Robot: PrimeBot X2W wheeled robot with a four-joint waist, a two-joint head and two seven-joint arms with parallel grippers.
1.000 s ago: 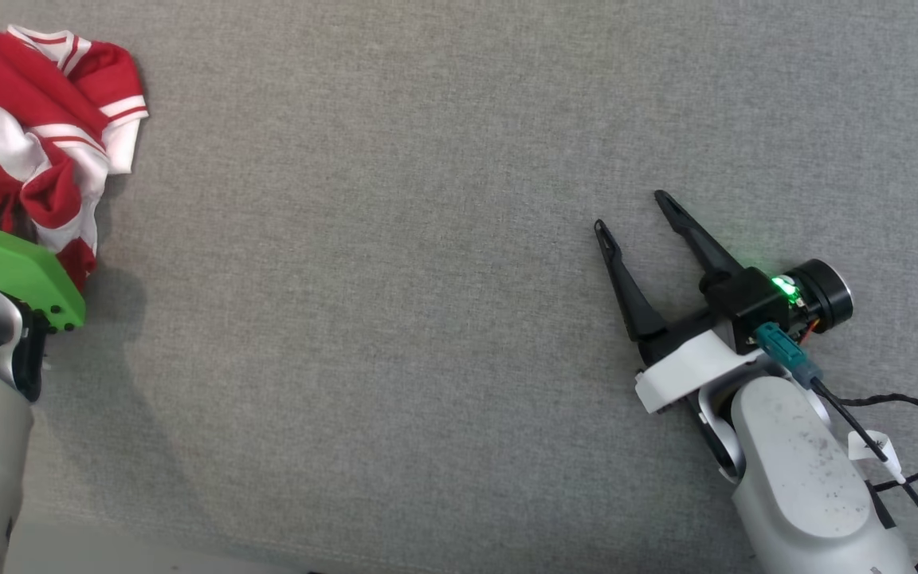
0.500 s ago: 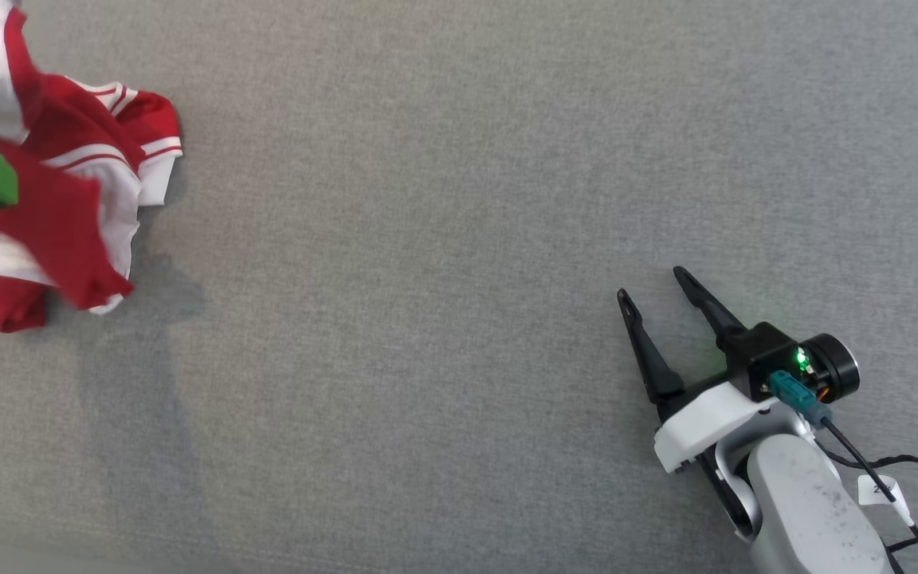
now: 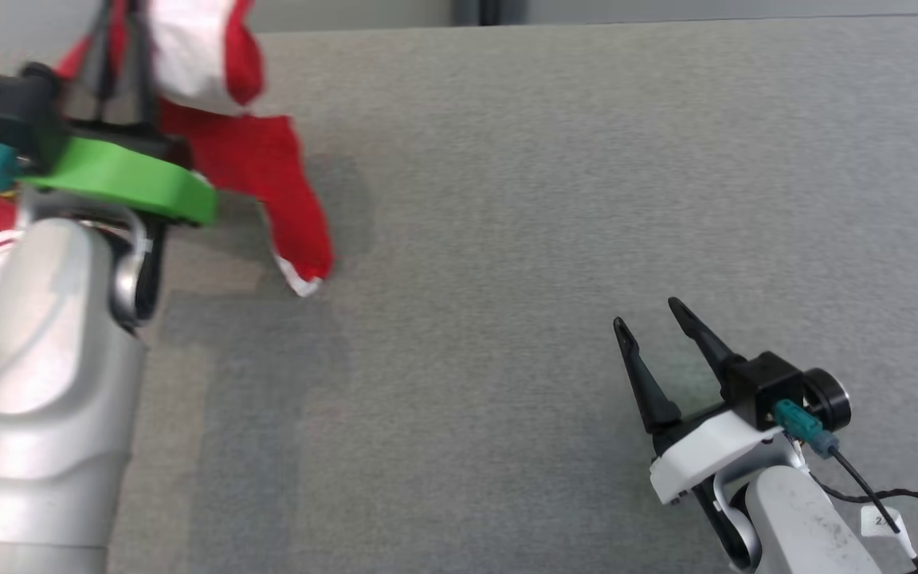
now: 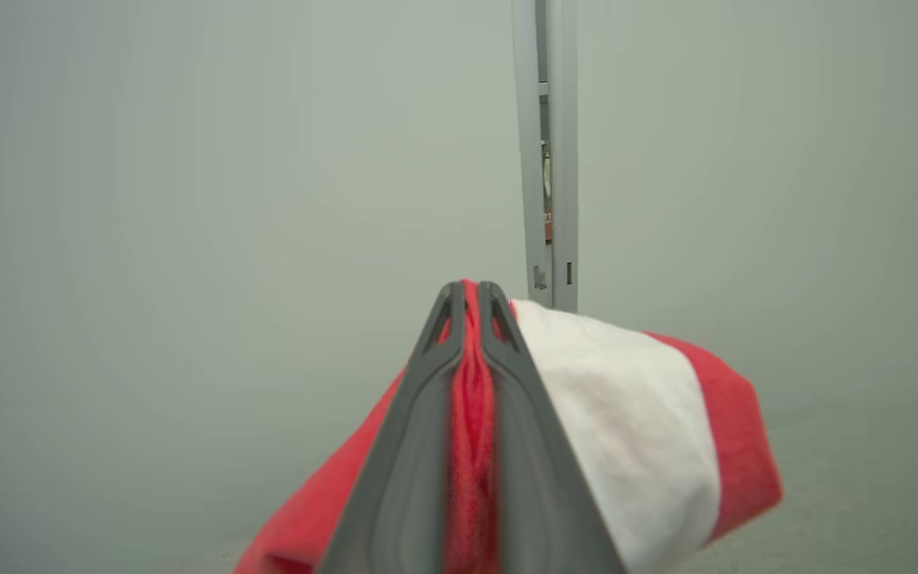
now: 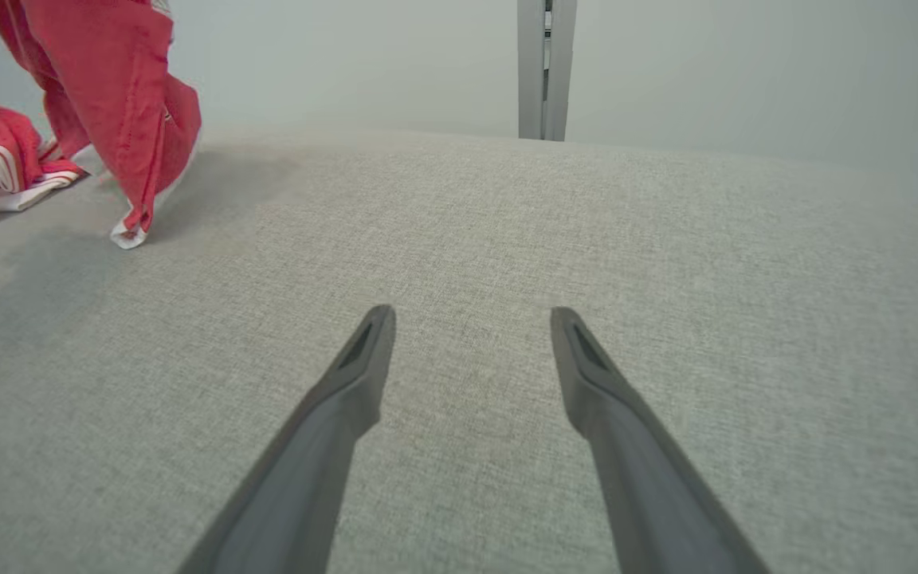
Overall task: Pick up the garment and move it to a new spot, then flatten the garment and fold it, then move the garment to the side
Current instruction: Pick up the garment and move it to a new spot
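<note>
- Left wrist view — the left gripper [image 4: 468,288] has its jaws pinched together on a red fold of the garment [image 4: 634,430]; red-and-white cloth bulges out beside the fingers.
- Head view: the garment hangs from that grip at the far left of the grey table [image 3: 523,239], with a red tail drooping to a white hem.
- Right wrist view: the hem seems to touch the table, though I cannot be sure; another garment lies bunched on the table at that view's left edge.
- Right gripper [image 5: 471,315] — jaws spread wide, holding nothing, low over the table and well apart from the garment.
</note>
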